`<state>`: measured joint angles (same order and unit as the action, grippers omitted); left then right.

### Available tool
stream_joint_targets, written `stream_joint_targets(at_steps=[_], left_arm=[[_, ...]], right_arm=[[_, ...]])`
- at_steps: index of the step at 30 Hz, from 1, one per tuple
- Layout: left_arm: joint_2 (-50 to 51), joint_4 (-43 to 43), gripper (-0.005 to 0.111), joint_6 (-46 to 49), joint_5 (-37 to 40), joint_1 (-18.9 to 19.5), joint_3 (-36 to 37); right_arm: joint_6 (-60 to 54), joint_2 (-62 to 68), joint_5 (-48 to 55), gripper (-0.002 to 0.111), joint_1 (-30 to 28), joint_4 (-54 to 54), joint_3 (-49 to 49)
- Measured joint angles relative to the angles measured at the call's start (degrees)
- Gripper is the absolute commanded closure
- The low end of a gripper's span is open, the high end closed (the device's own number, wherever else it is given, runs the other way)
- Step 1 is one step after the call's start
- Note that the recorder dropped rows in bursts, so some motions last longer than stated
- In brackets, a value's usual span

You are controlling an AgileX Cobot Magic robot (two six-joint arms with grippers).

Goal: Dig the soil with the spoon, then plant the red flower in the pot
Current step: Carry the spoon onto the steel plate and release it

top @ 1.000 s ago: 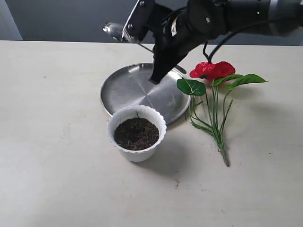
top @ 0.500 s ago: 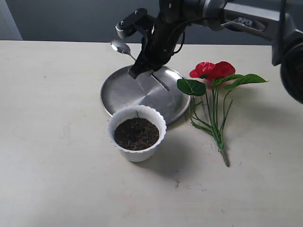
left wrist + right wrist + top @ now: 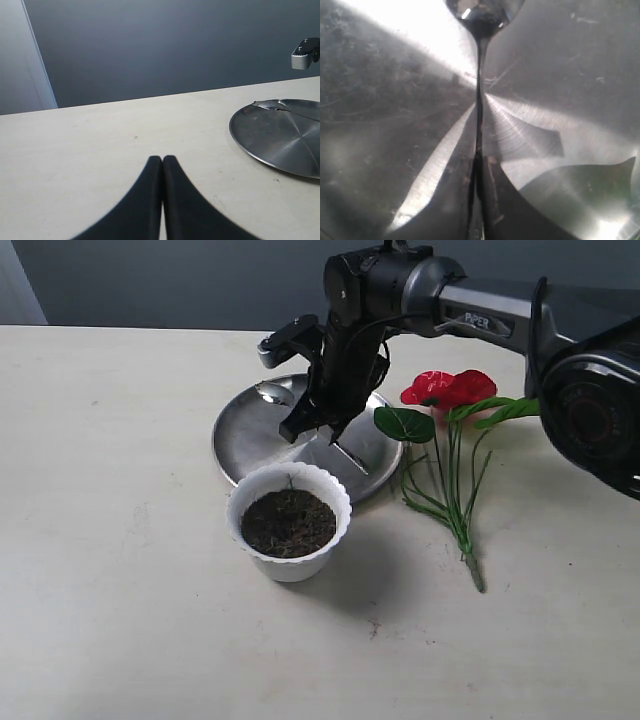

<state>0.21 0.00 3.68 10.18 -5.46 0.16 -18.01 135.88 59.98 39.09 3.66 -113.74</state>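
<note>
My right gripper (image 3: pixel 300 428) hangs low over the steel plate (image 3: pixel 245 445), shut on the thin handle of the silver spoon (image 3: pixel 272 393). The spoon's bowl is down at the plate's far left part. In the right wrist view the handle (image 3: pixel 480 95) runs from between the closed fingertips (image 3: pixel 481 159) up to the bowl (image 3: pixel 482 10). The white scalloped pot (image 3: pixel 335 497) stands in front of the plate, filled with dark soil (image 3: pixel 288 522). To the right of the plate the red flower (image 3: pixel 450 390) lies flat on the table. My left gripper (image 3: pixel 162 160) is shut and empty over bare table.
The steel plate (image 3: pixel 285 135) lies to one side of my left gripper, with the spoon's bowl (image 3: pixel 270 104) at its far rim. The flower's green stems (image 3: pixel 452 502) stretch toward the table's front. The right arm (image 3: pixel 480 315) reaches in from the right, above the flower.
The right gripper has come down and forward with the spoon, from above the plate's far edge to just over the plate. The spoon's bowl has dropped to the plate.
</note>
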Motion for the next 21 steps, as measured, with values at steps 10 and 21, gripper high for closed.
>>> stream_joint_targets(at_steps=[10, 21], left_arm=[[0.00, 0.00, 0.106, 0.00, 0.00, 0.00, 0.00], [0.00, 0.00, 0.106, 0.00, 0.00, 0.00, 0.00]], right_arm=[[0.00, 0.00, -0.69, 0.109, 0.00, -0.12, 0.00], [0.00, 2.45, -2.38, 0.109, 0.00, -0.12, 0.00]])
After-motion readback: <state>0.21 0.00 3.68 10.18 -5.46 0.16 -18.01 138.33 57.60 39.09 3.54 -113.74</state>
